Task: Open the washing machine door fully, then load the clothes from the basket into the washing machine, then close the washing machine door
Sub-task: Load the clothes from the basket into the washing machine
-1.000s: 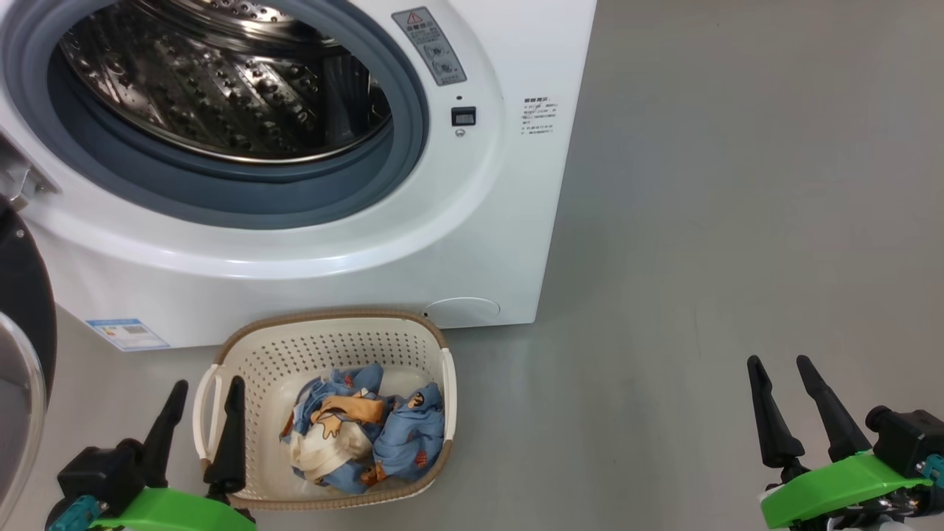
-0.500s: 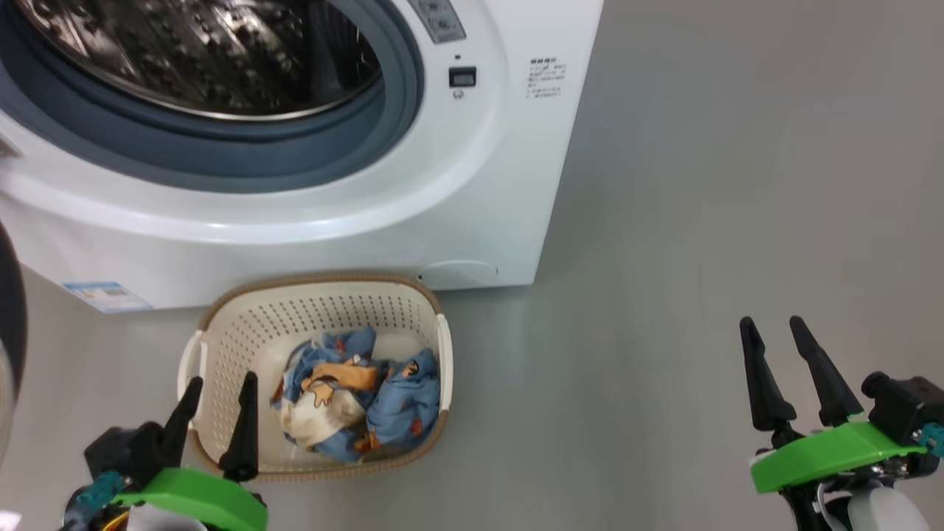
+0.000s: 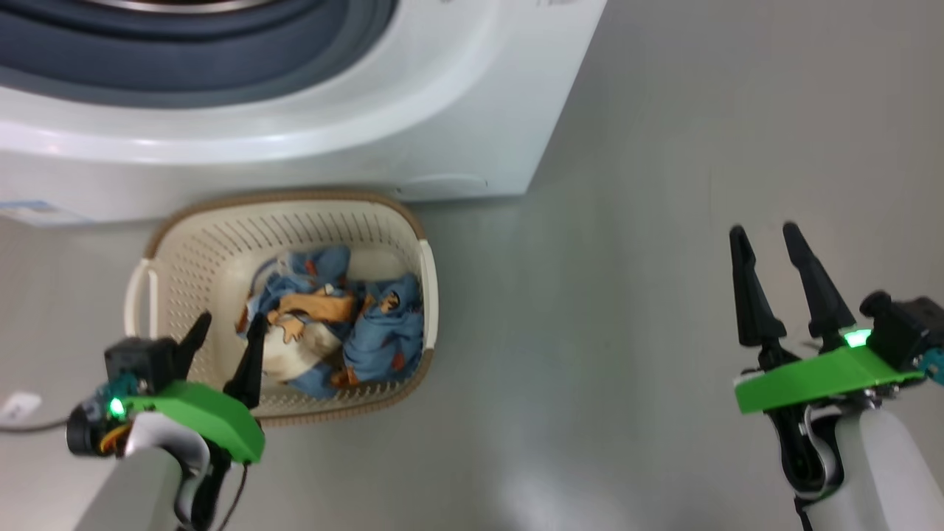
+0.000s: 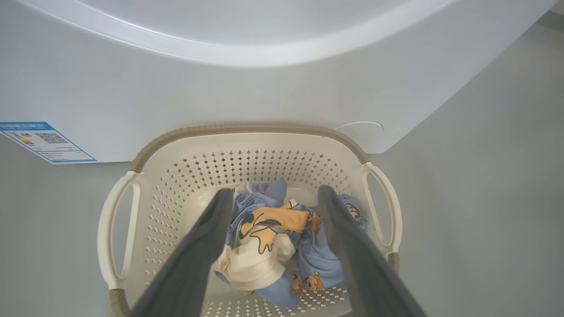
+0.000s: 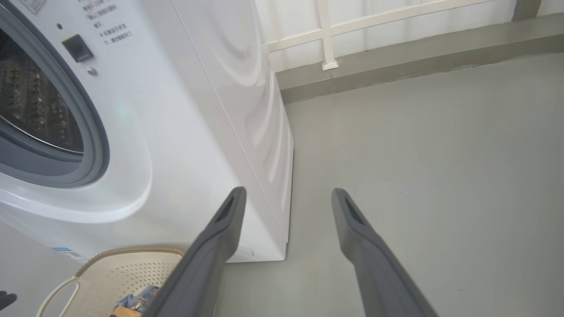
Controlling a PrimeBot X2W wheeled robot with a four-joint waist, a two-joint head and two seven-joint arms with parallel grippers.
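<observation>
The cream perforated basket (image 3: 184, 221) stands on the floor against the front of the white washing machine (image 3: 442, 110). The clothes (image 3: 332, 324), blue fabric with orange and cream prints, lie bundled inside it. My left gripper (image 3: 230, 318) hangs open over the basket's near left part, just left of the bundle. In the left wrist view the same gripper (image 4: 275, 192) frames the clothes (image 4: 264, 237) between its fingers, above them. My right gripper (image 3: 764, 230) is open over bare floor, far to the right. The steel drum (image 5: 31, 105) stands uncovered. The washing machine door is out of view.
Grey floor (image 3: 627, 295) stretches right of the machine. A wall base with a white rail (image 5: 326, 39) runs behind it. A blue label (image 4: 44, 141) sits low on the machine's front. A small white piece with a cable (image 3: 18, 405) lies on the floor at far left.
The head camera has tilted down, so the machine has slid up the picture. My left gripper has moved from the basket's left handle in over the basket, toward the clothes. Both grippers stay open.
</observation>
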